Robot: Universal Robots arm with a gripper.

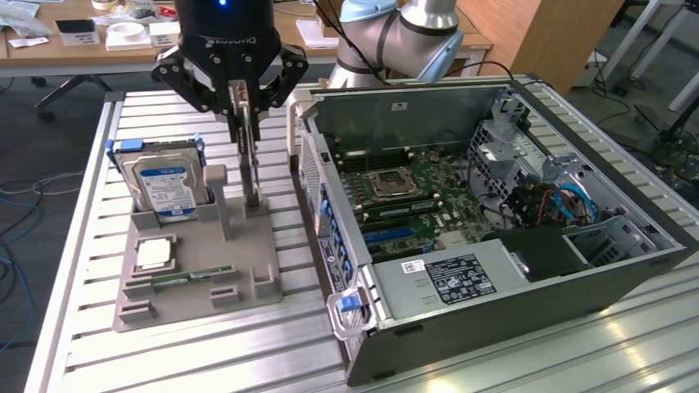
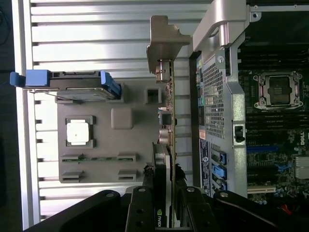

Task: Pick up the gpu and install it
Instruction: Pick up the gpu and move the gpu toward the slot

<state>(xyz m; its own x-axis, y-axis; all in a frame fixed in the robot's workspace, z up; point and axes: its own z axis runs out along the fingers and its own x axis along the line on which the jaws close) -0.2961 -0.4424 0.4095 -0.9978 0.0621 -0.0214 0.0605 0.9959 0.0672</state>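
The gpu (image 1: 252,168) is a thin dark card standing on edge over the grey parts holder (image 1: 245,246), its lower end at the holder's slot. In the wrist view the gpu (image 2: 169,111) runs edge-on, its metal bracket (image 2: 164,38) at the far end. My gripper (image 1: 245,123) comes down from above, with one finger on each face of the card's upper end. In the wrist view my gripper (image 2: 164,203) is shut on the card. The open computer case (image 1: 492,295) lies just to the exterior view's right of the holder, with its motherboard (image 1: 404,188) exposed.
The holder also carries a silver hard drive (image 1: 164,184) with a blue label, a square processor (image 1: 153,254) and a slim green memory stick (image 1: 180,278). The case's perforated rear wall (image 2: 212,106) stands close beside the card. All of this rests on a slatted metal table (image 1: 218,352).
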